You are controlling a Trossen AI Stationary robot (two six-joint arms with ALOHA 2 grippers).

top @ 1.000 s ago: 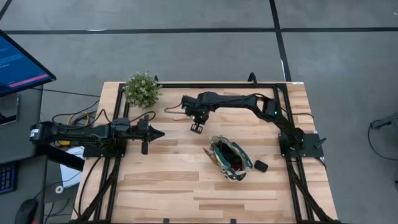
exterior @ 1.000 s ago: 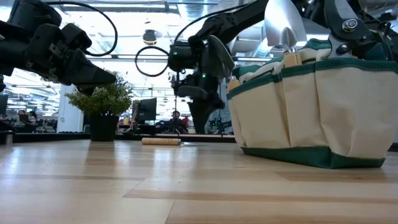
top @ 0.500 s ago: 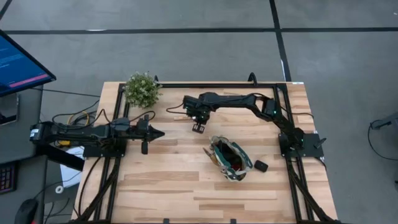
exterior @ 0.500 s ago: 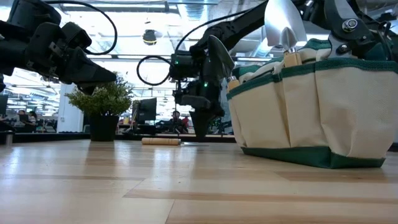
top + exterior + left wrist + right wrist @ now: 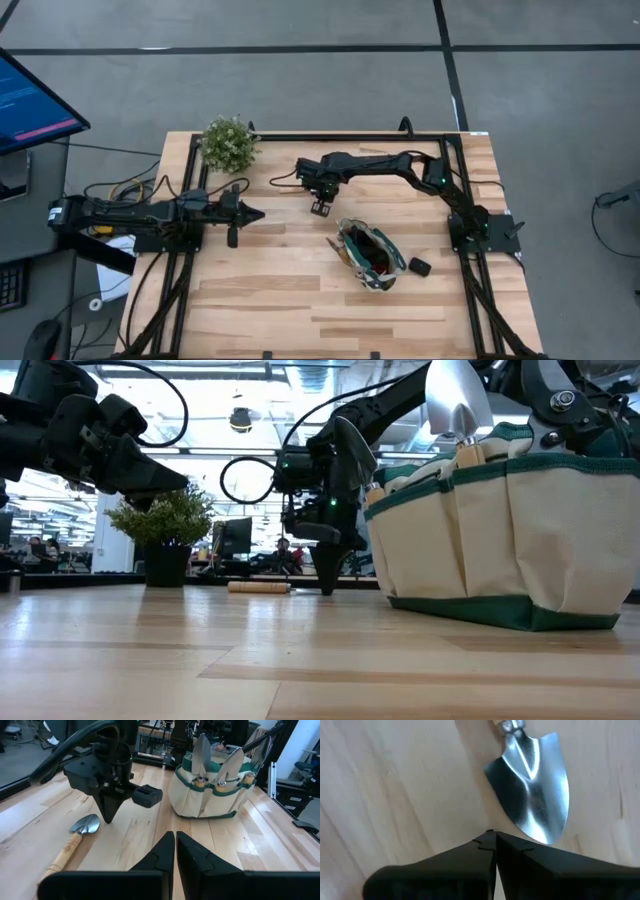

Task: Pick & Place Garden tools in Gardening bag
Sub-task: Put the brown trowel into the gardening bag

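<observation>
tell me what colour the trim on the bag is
Green trim on the beige gardening bag, clearest in the low view.

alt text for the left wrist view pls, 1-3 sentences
The right gripper, fingers shut, points down at the wooden table beside the silver blade of a wooden-handled trowel lying flat. Behind it stands the beige, green-trimmed gardening bag, with three tool heads sticking up from it. The left gripper shows at the bottom, fingers nearly together, holding nothing.
</observation>
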